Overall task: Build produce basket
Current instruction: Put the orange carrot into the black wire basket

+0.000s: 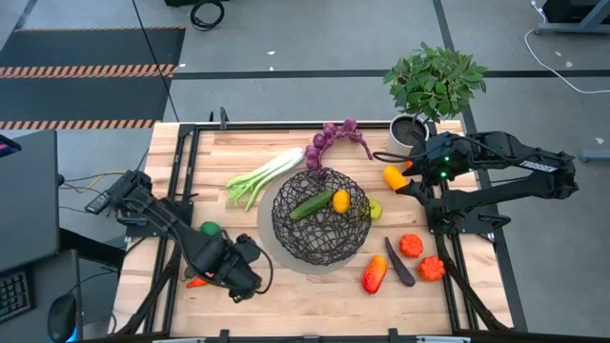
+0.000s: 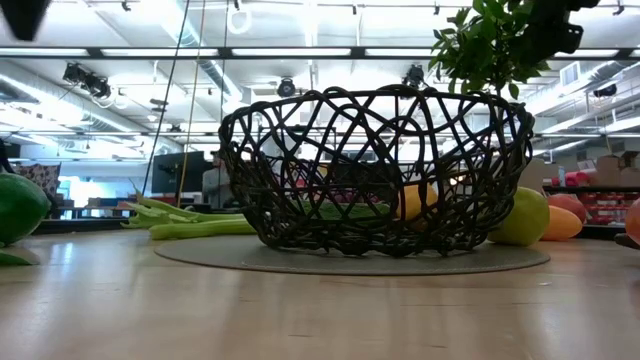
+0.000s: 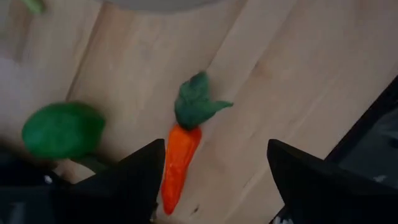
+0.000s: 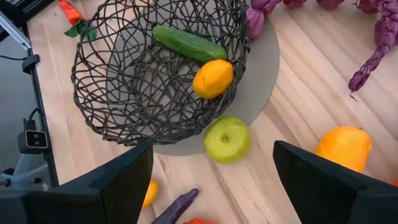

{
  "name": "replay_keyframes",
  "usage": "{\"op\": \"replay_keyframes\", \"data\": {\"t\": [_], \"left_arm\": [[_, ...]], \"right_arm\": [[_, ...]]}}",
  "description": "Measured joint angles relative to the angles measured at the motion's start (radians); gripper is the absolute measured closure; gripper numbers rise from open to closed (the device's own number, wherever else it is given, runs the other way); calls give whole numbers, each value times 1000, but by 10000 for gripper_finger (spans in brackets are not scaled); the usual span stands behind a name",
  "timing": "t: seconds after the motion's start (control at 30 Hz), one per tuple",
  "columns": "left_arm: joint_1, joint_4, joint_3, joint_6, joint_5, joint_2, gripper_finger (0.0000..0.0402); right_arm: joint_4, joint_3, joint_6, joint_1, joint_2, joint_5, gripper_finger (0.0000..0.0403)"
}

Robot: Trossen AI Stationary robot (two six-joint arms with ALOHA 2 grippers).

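The dark wire basket [image 1: 321,216] stands mid-table on its pale round base and holds a cucumber [image 4: 189,42] and a lemon [image 4: 212,78]. My left gripper [image 3: 214,180] is open near the table's front left, over a carrot [image 3: 180,158] that lies flat on the wood between its fingers, close to one of them. A green pepper [image 1: 210,229] lies beside it. My right gripper [image 4: 211,180] is open and empty, raised to the basket's right near an orange pepper [image 1: 394,177]. A green round fruit [image 4: 227,140] rests against the base's rim.
A leek [image 1: 262,176] and a string of purple onions [image 1: 334,138] lie behind the basket. Red and orange peppers [image 1: 411,245] and a dark aubergine [image 1: 399,262] lie at the front right. A potted plant [image 1: 434,81] stands at the back right corner.
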Motion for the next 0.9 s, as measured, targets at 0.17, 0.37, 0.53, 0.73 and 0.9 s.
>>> {"op": "replay_keyframes", "data": {"t": [0.17,0.37,0.53,0.73,0.9], "left_arm": [[-49,68,-69,-43,51,0,122],[-100,144,-164,-84,84,0,123],[-134,272,-295,-116,138,-39,123],[-148,390,-452,-189,148,-144,123],[-147,438,-554,-181,147,-222,123]], "right_arm": [[0,0,13,0,0,0,68],[0,0,22,0,0,0,68],[-4,0,37,0,0,0,68],[-26,0,90,0,0,-1,68],[-28,0,130,0,0,-1,68]]}}
